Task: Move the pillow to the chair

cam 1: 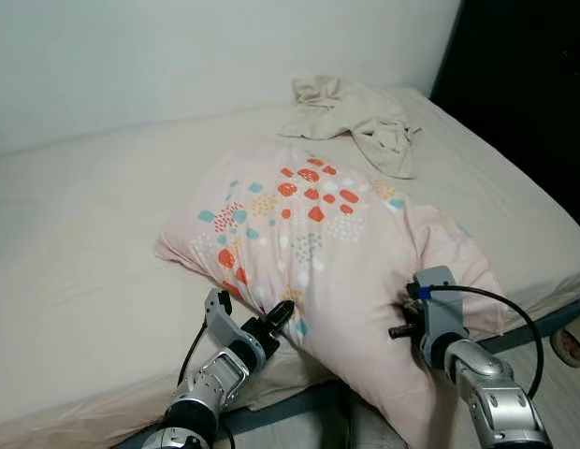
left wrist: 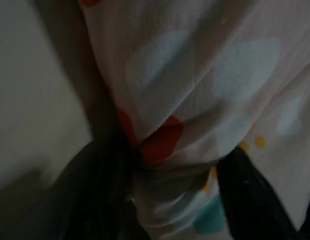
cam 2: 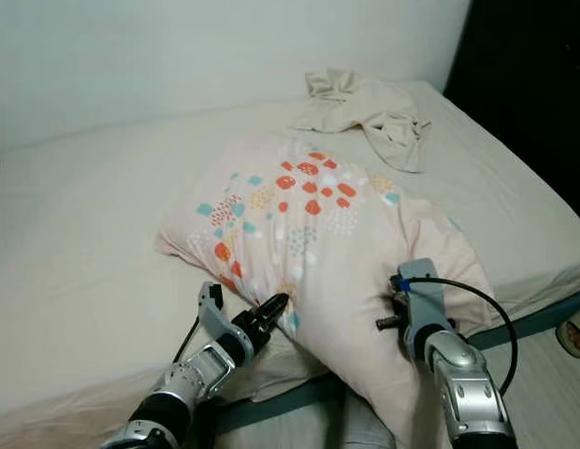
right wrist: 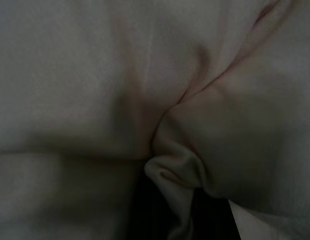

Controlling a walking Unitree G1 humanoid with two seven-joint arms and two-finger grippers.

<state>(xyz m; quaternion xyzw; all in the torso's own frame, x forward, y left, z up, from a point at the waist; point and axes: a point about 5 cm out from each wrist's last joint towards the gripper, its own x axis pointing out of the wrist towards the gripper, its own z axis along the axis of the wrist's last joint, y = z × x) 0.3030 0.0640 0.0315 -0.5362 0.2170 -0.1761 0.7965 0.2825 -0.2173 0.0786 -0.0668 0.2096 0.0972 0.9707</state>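
You see the pale pink pillow with orange and teal spots [cam 1: 318, 243] lying on the beige bed [cam 1: 75, 281], its near end hanging over the bed's edge. Behind the pillow a crumpled beige cloth [cam 1: 360, 117] lies on the bed. The left gripper [cam 1: 276, 320] pinches a fold of the pillow's near left edge; the right gripper [cam 1: 409, 313] pinches fabric at its right side

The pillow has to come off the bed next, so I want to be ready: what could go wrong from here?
1. The left gripper and right gripper each seem to pinch only a fold of the pillow cover, so the fabric might slip out once the weight hangs.
2. The pillow's near corner droops over the bed edge and may drag or snag during the lift.
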